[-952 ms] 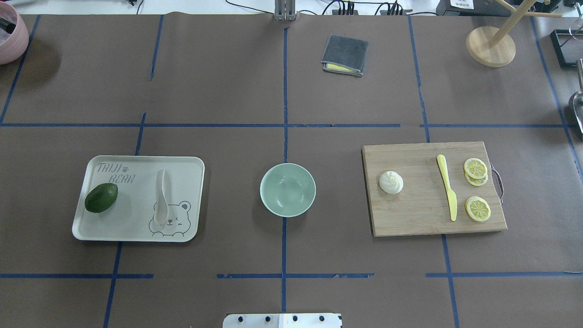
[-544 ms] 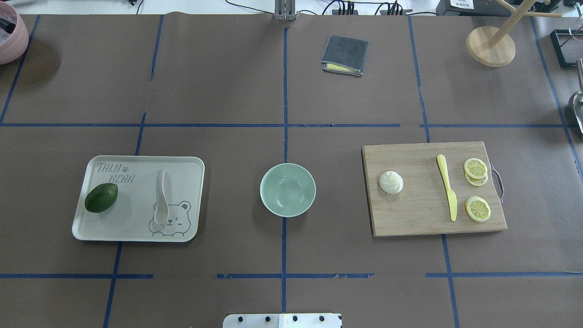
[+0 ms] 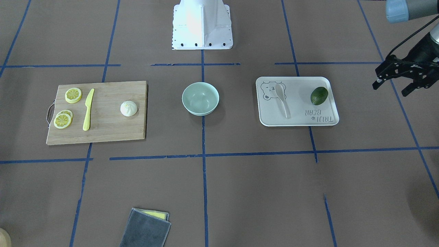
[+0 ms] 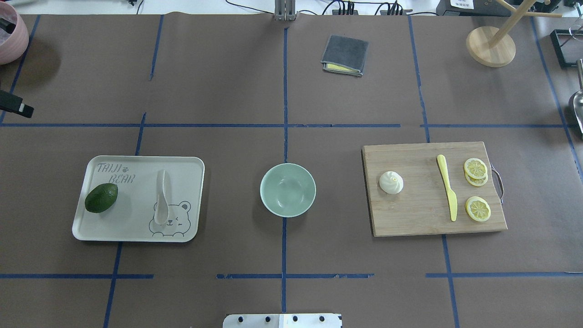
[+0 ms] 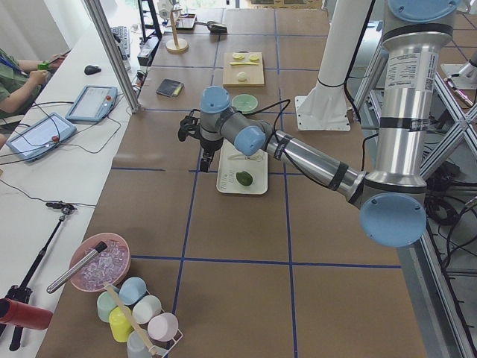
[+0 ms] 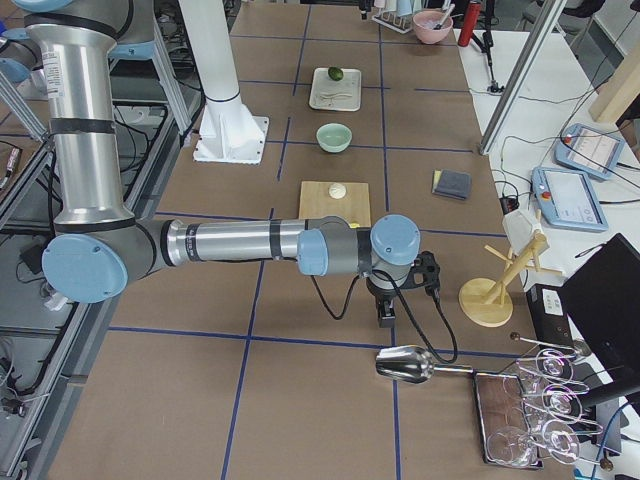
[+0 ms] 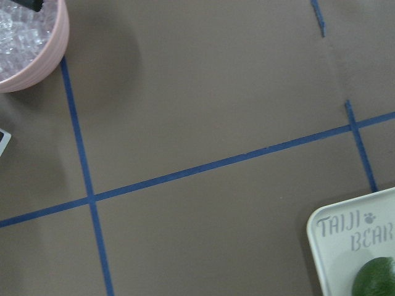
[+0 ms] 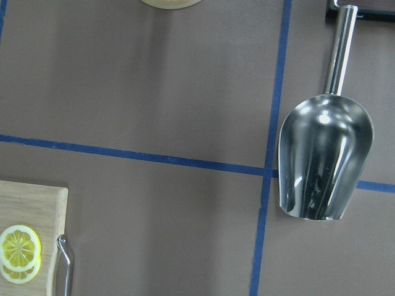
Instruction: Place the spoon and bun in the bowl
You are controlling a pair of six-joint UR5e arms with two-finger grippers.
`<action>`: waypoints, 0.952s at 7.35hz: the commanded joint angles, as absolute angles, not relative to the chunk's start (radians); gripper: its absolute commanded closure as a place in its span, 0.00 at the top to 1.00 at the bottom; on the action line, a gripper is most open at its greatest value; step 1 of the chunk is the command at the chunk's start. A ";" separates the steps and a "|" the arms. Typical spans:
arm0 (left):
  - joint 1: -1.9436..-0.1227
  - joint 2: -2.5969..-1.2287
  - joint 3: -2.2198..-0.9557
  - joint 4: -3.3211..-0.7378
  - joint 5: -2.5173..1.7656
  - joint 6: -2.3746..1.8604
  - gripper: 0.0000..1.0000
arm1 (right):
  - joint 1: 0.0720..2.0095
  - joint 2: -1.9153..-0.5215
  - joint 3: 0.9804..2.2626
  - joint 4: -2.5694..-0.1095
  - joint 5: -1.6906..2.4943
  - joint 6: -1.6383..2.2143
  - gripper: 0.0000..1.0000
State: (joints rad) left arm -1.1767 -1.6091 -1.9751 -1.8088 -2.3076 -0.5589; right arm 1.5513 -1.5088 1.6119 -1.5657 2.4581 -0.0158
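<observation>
The pale spoon lies on a cream tray at the left, scoop toward the robot. The white pleated bun sits on a wooden cutting board at the right. The mint-green bowl stands empty between them. My left gripper is open and empty, in the air well outside the tray's outer side; one of its fingertips shows at the overhead view's left edge. My right gripper shows only in the exterior right view, beyond the board's outer end; it is open.
An avocado lies on the tray. A yellow knife and lemon slices lie on the board. A grey cloth, a wooden stand, a pink ice bowl and a metal scoop sit at the table's edges.
A black fingertip of my left gripper has come into the overhead view at its left edge. The spoon, bun and bowl have not moved.
</observation>
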 commanded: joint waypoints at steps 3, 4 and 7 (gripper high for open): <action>-0.919 -1.650 -1.976 -1.899 -2.077 -0.886 1.00 | 1.432 -1.500 1.672 -1.357 2.462 0.433 1.00; -0.849 -1.669 -1.974 -1.899 -2.031 -0.982 1.00 | 1.384 -1.500 1.674 -1.228 2.459 0.587 1.00; -0.729 -1.752 -1.939 -1.894 -1.933 -1.155 1.00 | 1.202 -1.494 1.736 -1.141 2.343 0.838 1.00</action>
State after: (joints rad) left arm -0.7813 -1.7157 -1.9612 -1.8973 -1.9722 -1.0881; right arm 1.2828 -1.4955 1.7004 -1.1608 2.4053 0.7290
